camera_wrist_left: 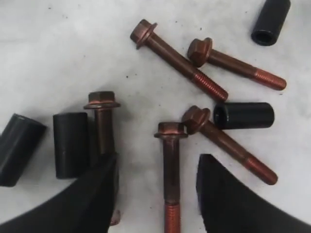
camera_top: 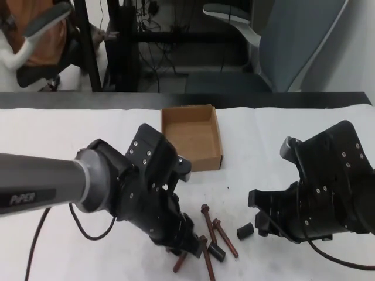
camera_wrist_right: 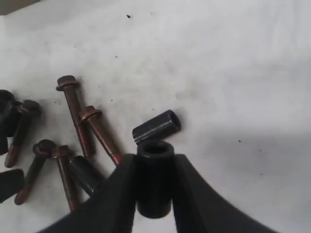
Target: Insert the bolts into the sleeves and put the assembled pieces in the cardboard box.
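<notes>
Several copper-coloured bolts [camera_wrist_left: 177,60] and black sleeves [camera_wrist_left: 70,144] lie loose on the white cloth. My left gripper [camera_wrist_left: 158,162] hangs open just over them, its fingers [camera_wrist_left: 87,194] on either side of one bolt [camera_wrist_left: 171,160] without touching it. In the high view the left gripper [camera_top: 190,249] is low over the pile near the front edge. My right gripper [camera_wrist_right: 154,167] is shut on an upright black sleeve [camera_wrist_right: 154,150], to the right of the pile [camera_top: 262,221]. Another sleeve [camera_wrist_right: 156,126] lies just ahead of it. The cardboard box [camera_top: 190,137] stands open behind the pile.
A white cloth [camera_top: 263,152] covers the bench. One loose sleeve [camera_top: 245,231] lies between the two grippers. The left arm's cable [camera_top: 35,240] trails along the front left. Office chairs stand beyond the bench's far edge.
</notes>
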